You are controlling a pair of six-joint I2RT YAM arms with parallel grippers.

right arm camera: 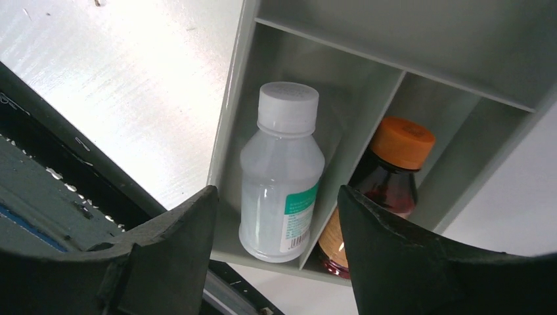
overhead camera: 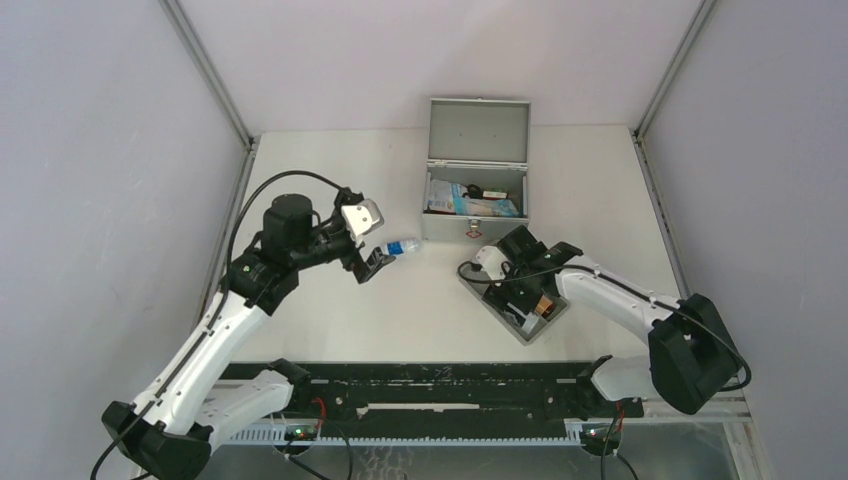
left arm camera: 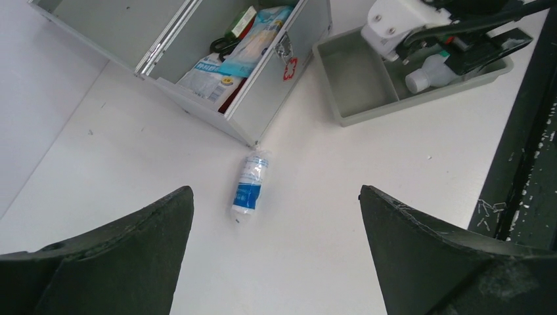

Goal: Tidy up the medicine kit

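The grey metal medicine kit [overhead camera: 478,130] stands open at the back centre, with several packets inside; it also shows in the left wrist view [left arm camera: 269,98]. A small wrapped roll with a blue label [overhead camera: 403,245] lies on the table by the kit's front left corner, seen too in the left wrist view [left arm camera: 249,184]. My left gripper [overhead camera: 372,262] is open and empty just left of the roll. My right gripper [overhead camera: 505,285] is open above the grey tray [overhead camera: 532,331]. Below it lie a clear white-capped bottle [right arm camera: 282,167] and an amber orange-capped bottle [right arm camera: 384,180] in neighbouring compartments.
The tray [left arm camera: 358,115] sits at an angle in front of the kit, slightly to the right. A black rail [overhead camera: 420,385] runs along the table's near edge. Grey walls close in the left and right sides.
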